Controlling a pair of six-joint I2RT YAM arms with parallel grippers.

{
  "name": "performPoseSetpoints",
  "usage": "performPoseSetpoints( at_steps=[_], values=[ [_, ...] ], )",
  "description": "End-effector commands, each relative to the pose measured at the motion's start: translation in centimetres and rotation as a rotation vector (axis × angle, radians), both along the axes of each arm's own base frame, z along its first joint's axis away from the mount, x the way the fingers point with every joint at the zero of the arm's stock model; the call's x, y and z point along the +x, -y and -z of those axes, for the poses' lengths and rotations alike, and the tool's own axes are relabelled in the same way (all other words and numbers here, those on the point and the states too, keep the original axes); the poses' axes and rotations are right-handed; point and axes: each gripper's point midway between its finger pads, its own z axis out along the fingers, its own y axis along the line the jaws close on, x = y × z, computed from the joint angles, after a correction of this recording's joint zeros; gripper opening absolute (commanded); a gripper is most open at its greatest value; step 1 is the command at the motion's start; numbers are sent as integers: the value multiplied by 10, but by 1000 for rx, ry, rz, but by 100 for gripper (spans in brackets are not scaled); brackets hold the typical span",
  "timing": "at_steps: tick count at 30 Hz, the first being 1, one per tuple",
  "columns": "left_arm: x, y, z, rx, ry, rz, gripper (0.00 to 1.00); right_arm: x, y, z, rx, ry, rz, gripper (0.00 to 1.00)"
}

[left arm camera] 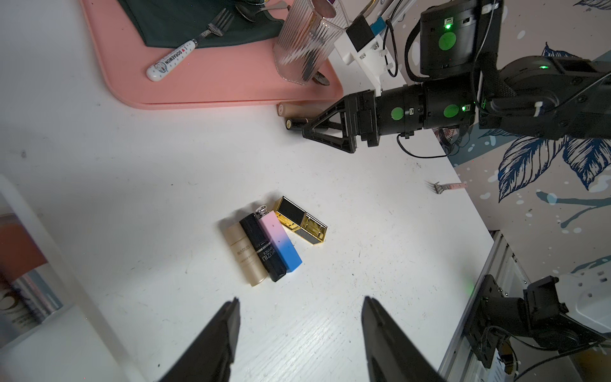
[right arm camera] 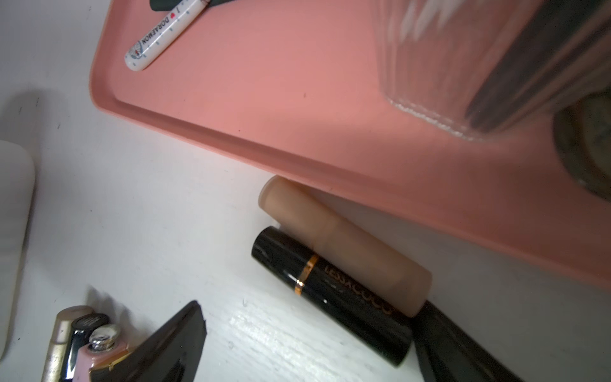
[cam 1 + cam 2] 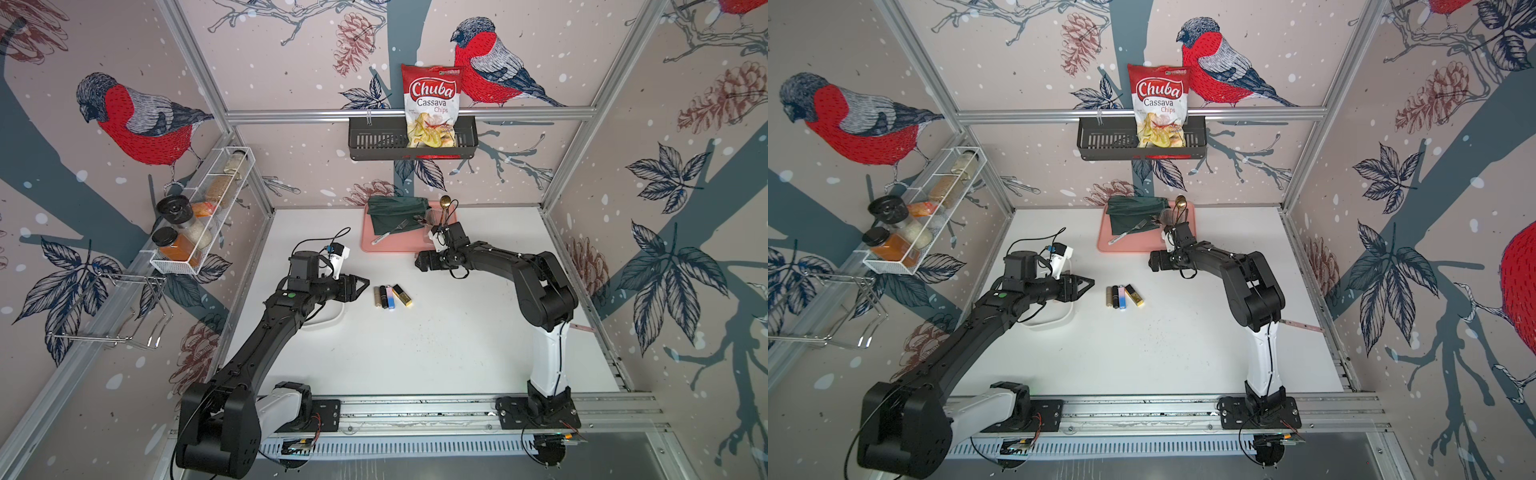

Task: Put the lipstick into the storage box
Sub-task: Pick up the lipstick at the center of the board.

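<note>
1. I am hovering my left gripper (image 3: 361, 286) left of centre in both top views. Its fingers are partly spread and pinching nothing, and the tips are pointing at a row of four lipsticks.
2. Those four are lying on the white table (image 3: 457, 332) at mid-frame, side by side and touching. They are a beige tube (image 1: 246, 254), a plain black tube (image 1: 263, 248), a pink-to-blue lipstick (image 1: 281, 241) and a gold-and-black square lipstick (image 1: 301, 221), which is angled off at the end of the row.
3. I am holding my right gripper (image 2: 310, 304) spread fully wide, low over the table just right of centre, at the near edge of the pink tray (image 3: 374, 247). It is gripping nothing.
4. Two more lipsticks are lying there, touching each other. A tan tube (image 2: 344, 244) is sitting just beside the tray's rim. A gold-banded black lipstick (image 2: 330, 294) is sitting between my right fingers, unpinched.
5. The storage box (image 3: 332, 321) is sitting under my left forearm, lower left of the row, and is mostly hidden in the top views. In the left wrist view something reddish and something silvery are showing behind its wall, too blurred to name.
6. I am judging the task as barely under way. Six lipsticks are lying out on the table and neither gripper is carrying one, so each is left to lift and drop in.
</note>
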Motion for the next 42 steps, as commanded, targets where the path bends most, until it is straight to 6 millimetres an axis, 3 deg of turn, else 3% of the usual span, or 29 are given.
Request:
performPoseSetpoints(
  at_steps=[1, 7, 20, 30, 40, 42],
  values=[
    [3, -1, -2, 10, 26, 1, 62, -11, -9, -9, 46, -3, -31, 100],
    [3, -1, -2, 13, 26, -3, 62, -27, -12, -14, 50, 6, -46, 100],
    [3, -2, -1, 18, 23, -8, 62, -26, -16, 0, -120, 44, -64, 98],
    [3, -2, -2, 18, 26, -9, 62, -31, -18, 19, -249, 56, -85, 76],
    [3, -2, -3, 18, 29, -9, 62, -28, -20, 19, -286, 73, -91, 60],
    [3, -2, -3, 17, 28, -9, 62, -28, -21, 19, -291, 74, -93, 53]
  ],
)
